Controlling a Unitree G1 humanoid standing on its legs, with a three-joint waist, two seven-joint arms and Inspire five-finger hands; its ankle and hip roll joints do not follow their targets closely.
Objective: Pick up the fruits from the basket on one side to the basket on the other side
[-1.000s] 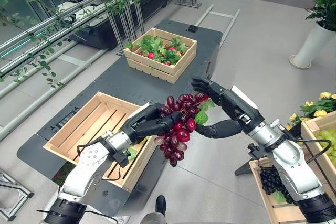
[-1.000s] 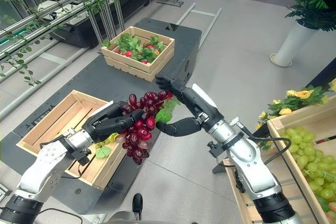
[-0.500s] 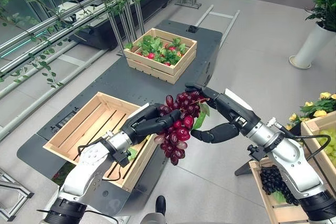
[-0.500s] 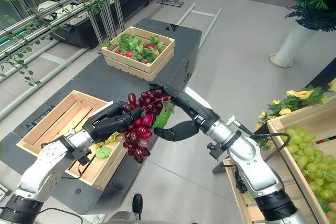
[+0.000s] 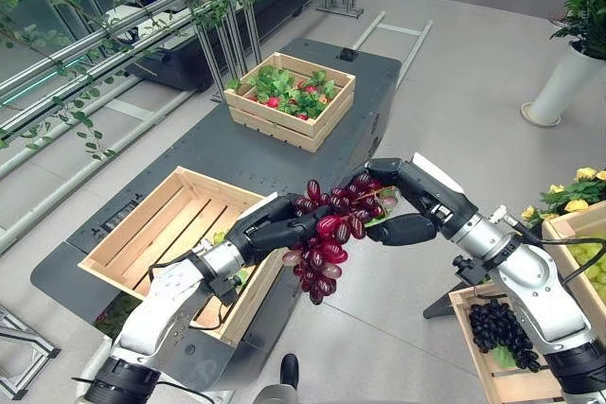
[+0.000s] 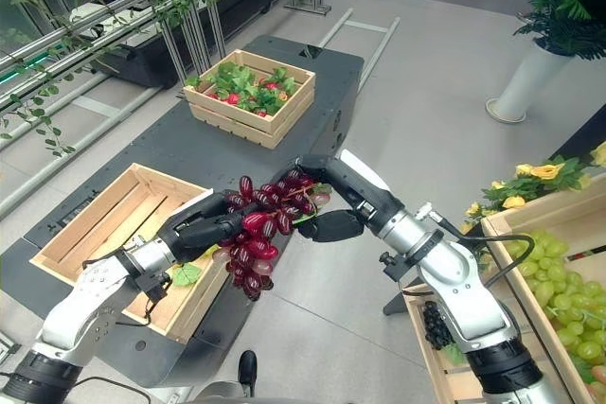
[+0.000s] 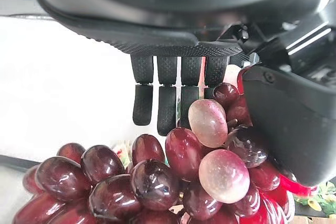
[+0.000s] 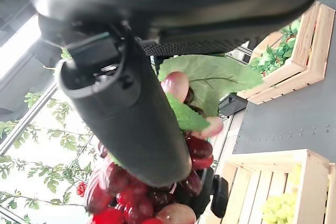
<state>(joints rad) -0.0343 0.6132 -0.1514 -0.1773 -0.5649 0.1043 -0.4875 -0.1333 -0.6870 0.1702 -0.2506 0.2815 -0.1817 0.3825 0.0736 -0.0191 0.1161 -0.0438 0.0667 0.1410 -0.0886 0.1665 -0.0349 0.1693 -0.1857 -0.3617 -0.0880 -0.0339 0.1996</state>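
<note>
Since a second ago, both arms have drifted slightly toward 3 o'clock, and the right hand (image 5: 402, 205) has curled in from spread fingers to clamp on the red grape bunch (image 5: 327, 238) from 3 o'clock. On the dark metal bench (image 5: 227, 149), the slatted wooden crate (image 5: 161, 234) at 8 o'clock sits just beside the grapes, which hang glossy and oval from the hands. At 9 o'clock, the left hand (image 5: 270, 229) is wrapped round the bunch; no readable writing shows.
</note>
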